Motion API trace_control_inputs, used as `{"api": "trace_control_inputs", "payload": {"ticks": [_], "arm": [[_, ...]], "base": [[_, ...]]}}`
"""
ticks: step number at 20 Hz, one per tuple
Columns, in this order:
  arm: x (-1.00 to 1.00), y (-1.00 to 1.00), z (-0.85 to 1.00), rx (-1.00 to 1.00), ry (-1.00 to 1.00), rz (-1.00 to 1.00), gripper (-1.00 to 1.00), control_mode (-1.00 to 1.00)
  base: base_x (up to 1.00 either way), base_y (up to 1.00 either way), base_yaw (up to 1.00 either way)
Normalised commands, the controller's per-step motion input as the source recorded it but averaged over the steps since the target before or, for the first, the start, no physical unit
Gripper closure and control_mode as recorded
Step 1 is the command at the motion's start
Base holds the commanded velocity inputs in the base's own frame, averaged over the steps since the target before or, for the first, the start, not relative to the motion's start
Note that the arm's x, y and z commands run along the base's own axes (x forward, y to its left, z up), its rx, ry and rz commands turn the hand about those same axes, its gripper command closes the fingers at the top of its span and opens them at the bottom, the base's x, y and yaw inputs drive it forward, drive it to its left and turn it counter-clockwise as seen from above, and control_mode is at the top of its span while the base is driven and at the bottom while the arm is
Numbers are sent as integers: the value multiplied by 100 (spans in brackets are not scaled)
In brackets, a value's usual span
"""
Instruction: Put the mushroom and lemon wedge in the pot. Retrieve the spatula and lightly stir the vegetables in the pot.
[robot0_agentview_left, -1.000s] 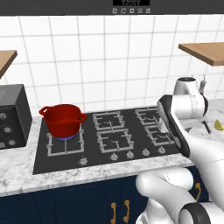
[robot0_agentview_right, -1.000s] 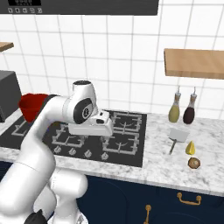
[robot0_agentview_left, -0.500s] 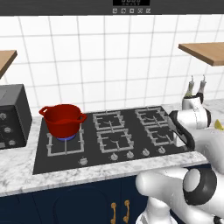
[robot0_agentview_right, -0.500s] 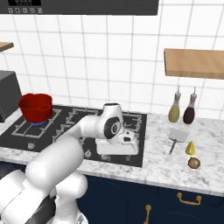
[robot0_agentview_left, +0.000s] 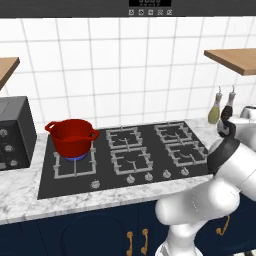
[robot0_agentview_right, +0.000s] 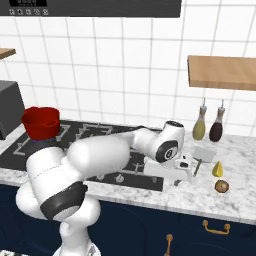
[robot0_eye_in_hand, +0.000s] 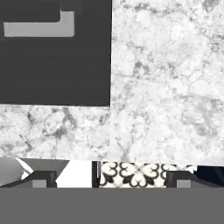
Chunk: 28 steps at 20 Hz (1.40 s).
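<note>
The right base view shows the small things that the left one lacks: the spatula (robot0_agentview_right: 202, 154) lies on the marble worktop (robot0_agentview_right: 210, 200) right of the hob (robot0_agentview_right: 75, 145), its grey blade toward the wall, with the lemon wedge (robot0_agentview_right: 217, 169) just beside it and the mushroom (robot0_agentview_right: 222, 187) a little nearer the front edge, the two apart from each other. Two bottles (robot0_agentview_right: 208, 125) stand against the tiles behind them, under a wooden shelf (robot0_agentview_right: 222, 72). The claw (robot0_agentview_right: 183, 167) hangs low over the worktop at the hob's right edge, near the spatula's handle but touching nothing, jaws spread wide and empty. The hand view looks down between the tips at bare marble and a corner of the dark hob (robot0_eye_in_hand: 52, 65), with patterned floor past the worktop's edge. The left base view gives the clearest look at the pot (robot0_agentview_left: 72, 137), standing on the single burner at the hob's left end over a blue flame, well apart from the vegetables, with a black toaster oven (robot0_agentview_left: 15, 132) at its left. In it the arm's own bulk covers the worktop right of the hob
</note>
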Motion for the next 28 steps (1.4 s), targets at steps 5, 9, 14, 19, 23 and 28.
{"api": "trace_control_inputs", "payload": {"ticks": [5,9,14,19,23,28], "arm": [[0,-98,3,19,-6,-1,-100,-100],[0,-64,0,-3,3,-21,-100,-100],[3,-38,-5,-9,2,-36,-100,-100],[2,-30,-13,-10,0,-35,-100,-100],[30,-32,-3,-8,0,-25,-100,-100],[54,-2,-19,-6,0,-3,-100,-100]], "base": [[0,0,0],[0,0,0],[0,0,0],[0,0,0],[0,0,0],[0,0,0]]}}
